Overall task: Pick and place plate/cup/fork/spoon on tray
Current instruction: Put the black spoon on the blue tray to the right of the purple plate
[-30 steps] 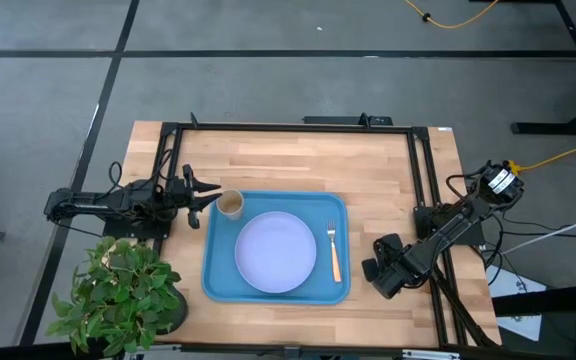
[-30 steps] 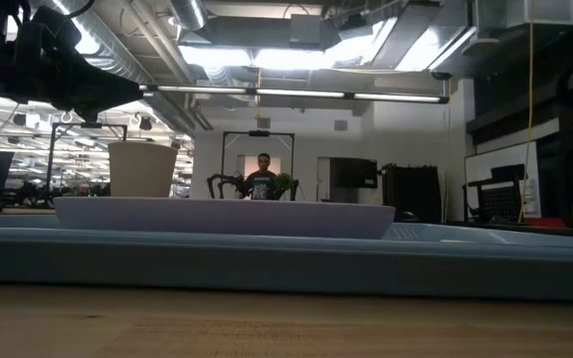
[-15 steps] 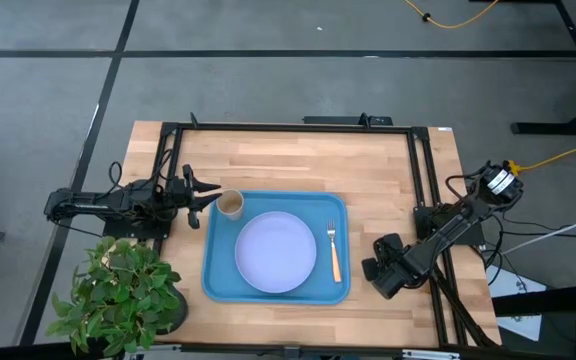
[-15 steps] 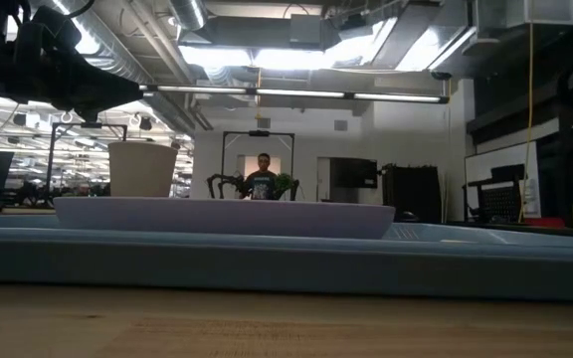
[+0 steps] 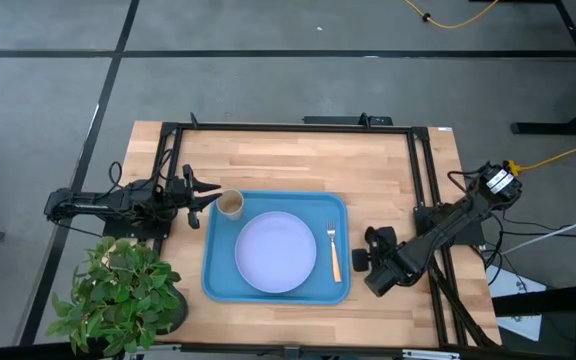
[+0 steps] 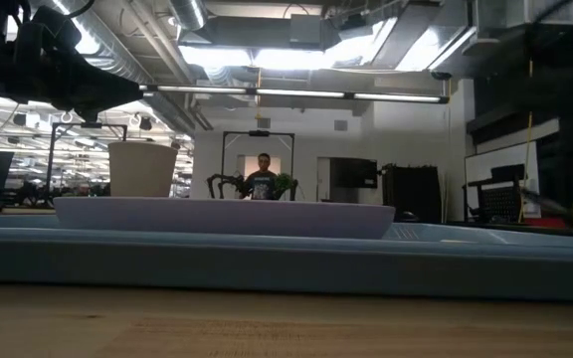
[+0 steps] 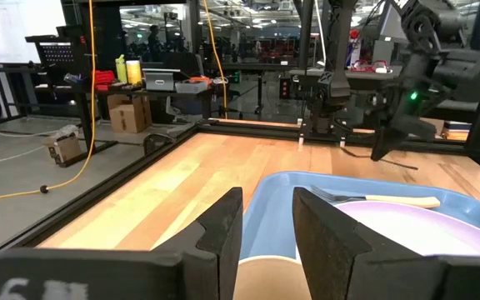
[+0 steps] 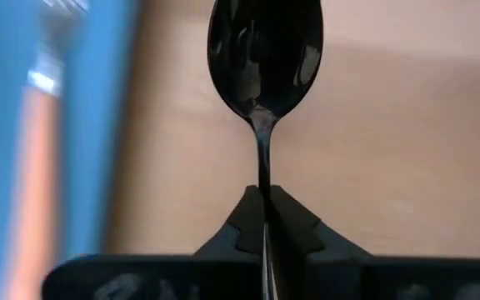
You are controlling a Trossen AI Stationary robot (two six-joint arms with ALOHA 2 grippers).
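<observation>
The blue tray (image 5: pixel 218 285) lies mid-table. On it rest the lavender plate (image 5: pixel 275 252), the tan cup (image 5: pixel 230 205) in its far-left corner, and the wooden-handled fork (image 5: pixel 333 252) along its right side. The cup (image 6: pixel 142 169) stands upright behind the plate (image 6: pixel 222 214) in the low view. My right gripper (image 5: pixel 364 259) is just right of the tray, shut on the dark spoon (image 8: pixel 265 50). My left gripper (image 5: pixel 208 198) is open just left of the cup, whose rim (image 7: pixel 265 282) shows between its fingers. My right gripper pinches the spoon's thin handle (image 8: pixel 263 179) between its two fingers, a short way behind the bowl. The fingers lie along the handle. The oval bowl (image 8: pixel 265 58) sticks out ahead of the fingertips, over the bare wood beside the tray's right rim (image 8: pixel 7 125).
A potted plant (image 5: pixel 118 295) stands at the table's near-left corner. Black frame rails (image 5: pixel 423 180) run along the table's left, far and right sides. Bare wood lies between the tray and the far rail. A person (image 6: pixel 263 179) stands far off in the room.
My right gripper has gone toward the table's left edge, closer to the tray's right rim, carrying the spoon. The left arm and the things on the tray have kept still.
</observation>
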